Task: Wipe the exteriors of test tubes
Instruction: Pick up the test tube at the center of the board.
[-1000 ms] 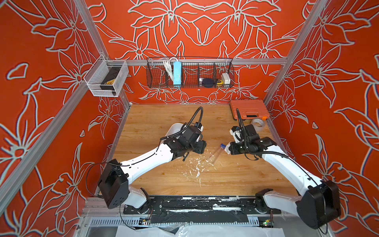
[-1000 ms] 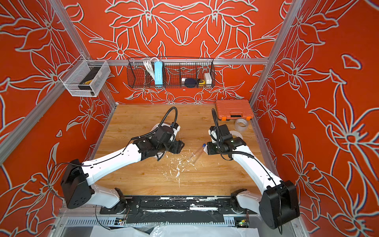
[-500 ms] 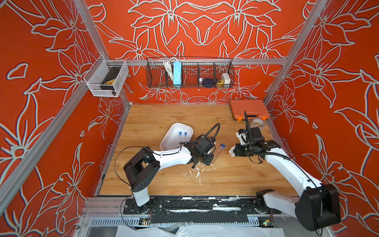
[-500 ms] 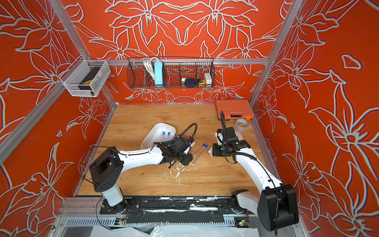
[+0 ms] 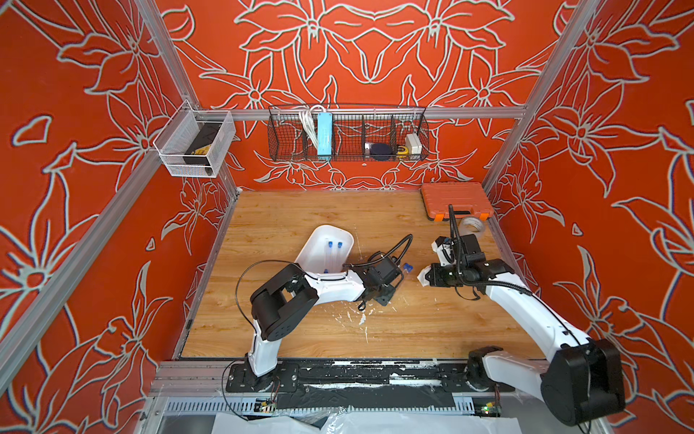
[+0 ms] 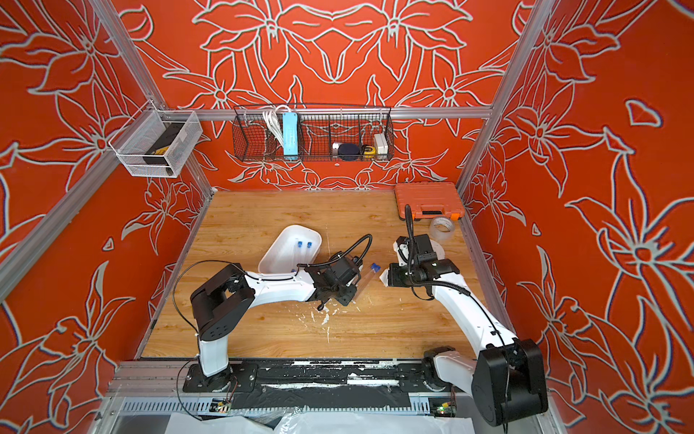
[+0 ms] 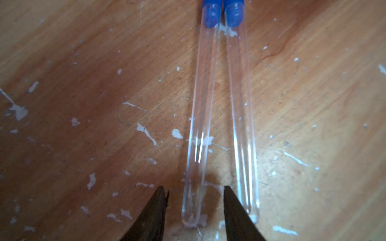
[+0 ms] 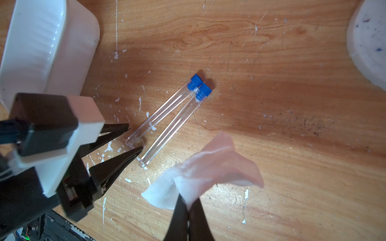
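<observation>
While the right gripper (image 8: pixel 188 200) hangs nearby pinching a tissue (image 8: pixel 208 167), ready to wipe, the left gripper (image 7: pixel 194 188) holds its jaws partly apart astride the round end of one of two tubes (image 8: pixel 162 112) lying side by side on the bench (image 8: pixel 271 83), seemingly to lift it.

No text can be read anywhere. The one candidate is a yellow label on the black box (image 5: pixel 201 139) in the white wire-mesh basket (image 5: pixel 187 171) at ten o'clock, and it is too small to make out.
</observation>
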